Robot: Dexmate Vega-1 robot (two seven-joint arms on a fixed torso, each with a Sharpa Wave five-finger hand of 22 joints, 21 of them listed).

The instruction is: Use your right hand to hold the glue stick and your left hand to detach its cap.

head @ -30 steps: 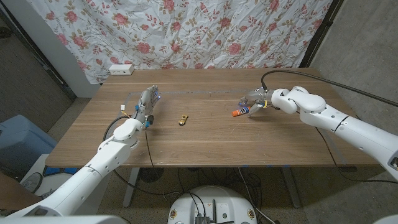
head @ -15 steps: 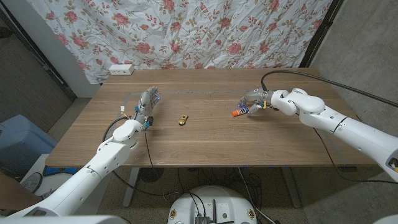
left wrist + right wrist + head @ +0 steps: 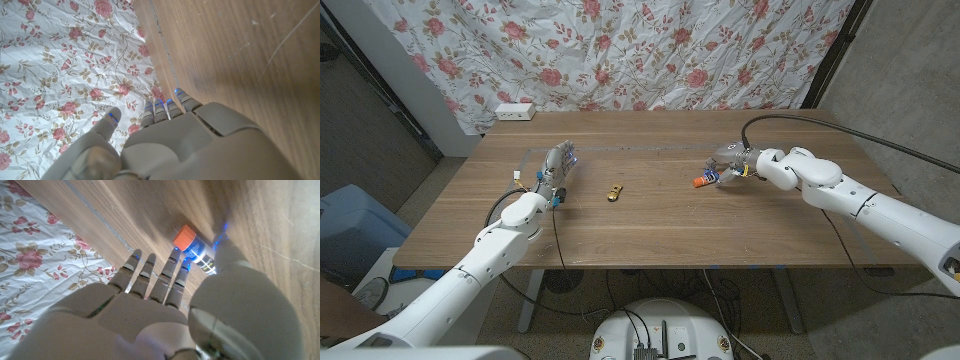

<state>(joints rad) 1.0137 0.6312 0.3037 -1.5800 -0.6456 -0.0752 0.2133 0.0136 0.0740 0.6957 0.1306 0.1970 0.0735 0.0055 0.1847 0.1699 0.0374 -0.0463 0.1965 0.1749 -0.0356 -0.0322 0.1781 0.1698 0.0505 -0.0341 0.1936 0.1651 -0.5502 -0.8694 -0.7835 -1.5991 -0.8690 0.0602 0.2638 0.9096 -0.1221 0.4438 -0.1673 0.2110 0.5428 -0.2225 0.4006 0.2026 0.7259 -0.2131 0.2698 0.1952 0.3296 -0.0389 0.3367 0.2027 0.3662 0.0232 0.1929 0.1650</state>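
Note:
A glue stick point(image 3: 706, 180) with an orange cap point(image 3: 699, 183) lies on its side on the wooden table point(image 3: 650, 235), right of centre. My right hand point(image 3: 732, 165) is over its rear end. In the right wrist view the glue stick point(image 3: 196, 251) sits between the thumb and the straight fingers point(image 3: 150, 272) of my right hand point(image 3: 165, 310), and no firm grip shows. The orange cap point(image 3: 184, 235) points away from the palm. My left hand point(image 3: 556, 167) stands on the table's left side with its fingers extended and nothing in it, also seen as the left hand point(image 3: 165, 135) facing the cloth.
A small gold-coloured object point(image 3: 615, 192) lies between the two hands. A white power strip point(image 3: 514, 111) sits at the table's far left corner. A floral cloth point(image 3: 620, 50) hangs behind the far edge.
The right arm has shifted slightly while its hand stays around the glue stick. The stick and the left hand have not moved.

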